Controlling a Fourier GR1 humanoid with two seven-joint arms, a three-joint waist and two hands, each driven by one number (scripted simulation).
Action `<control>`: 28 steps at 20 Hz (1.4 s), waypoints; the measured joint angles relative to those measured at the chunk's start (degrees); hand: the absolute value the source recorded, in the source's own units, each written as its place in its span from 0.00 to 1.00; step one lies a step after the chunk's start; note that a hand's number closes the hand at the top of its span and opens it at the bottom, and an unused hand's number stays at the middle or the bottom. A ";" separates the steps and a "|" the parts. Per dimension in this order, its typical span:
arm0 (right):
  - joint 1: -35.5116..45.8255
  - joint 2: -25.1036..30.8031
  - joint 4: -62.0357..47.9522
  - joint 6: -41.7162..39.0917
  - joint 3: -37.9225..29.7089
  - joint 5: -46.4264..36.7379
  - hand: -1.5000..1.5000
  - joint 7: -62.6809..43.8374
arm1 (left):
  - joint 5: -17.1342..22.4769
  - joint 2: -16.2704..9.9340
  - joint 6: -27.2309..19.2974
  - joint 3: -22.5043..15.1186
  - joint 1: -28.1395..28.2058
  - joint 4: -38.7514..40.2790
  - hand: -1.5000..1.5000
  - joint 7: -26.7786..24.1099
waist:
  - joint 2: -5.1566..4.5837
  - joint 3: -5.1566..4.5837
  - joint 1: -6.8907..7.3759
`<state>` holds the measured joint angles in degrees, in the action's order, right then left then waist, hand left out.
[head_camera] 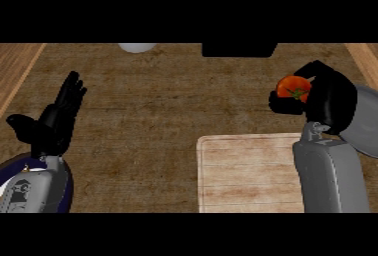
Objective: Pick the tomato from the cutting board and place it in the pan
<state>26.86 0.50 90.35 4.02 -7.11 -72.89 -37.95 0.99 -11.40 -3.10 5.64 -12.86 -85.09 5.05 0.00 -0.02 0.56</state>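
- Grey forearms enter from the lower edge, the right one [328, 175] lying over the right side of a pale wooden cutting board [247, 172].
- Beyond that forearm, the right robot hand [332, 100] is black, and its fingers curl round a red round tomato [293, 87] with a green stalk.
- That tomato sits at the left of the right robot hand, lifted clear of the cutting board and beyond its far edge.
- Just right of the right robot hand and partly hidden behind it lies a grey round pan [365, 125], cut off by the view's right edge.
- Whether the tomato is over the pan's rim or just beside it cannot be told.
- At the view's left, the left robot hand [52, 120] rests open, fingers straight and pointing away, thumb spread to the left, holding nothing.
- Both robot hands are above a brown wooden-looking surface [148, 125].
- Far from both robot hands, at the top edge, sit a white rounded object [137, 47] and a black rectangular object [240, 49]; what they are cannot be told.
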 measured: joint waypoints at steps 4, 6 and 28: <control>2.14 3.22 -1.78 3.65 -6.83 6.13 1.00 2.24 | -0.02 0.16 0.13 0.03 0.42 -0.27 0.50 -0.22 | -0.05 0.03 -0.23; 2.55 6.17 -5.01 5.42 -10.14 8.77 1.00 4.87 | -0.21 0.44 -0.01 0.21 -0.07 1.22 0.50 -1.16 | -0.12 0.02 -0.33; 7.31 34.74 -61.67 28.01 -32.25 20.88 1.00 40.21 | -1.01 1.56 0.00 -0.96 -1.88 0.46 0.50 -0.37 | -1.18 0.40 1.95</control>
<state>34.16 35.24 28.68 32.04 -39.36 -52.00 2.26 -0.02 -9.84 -3.10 4.67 -14.73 -84.63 4.68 -1.18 0.38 2.52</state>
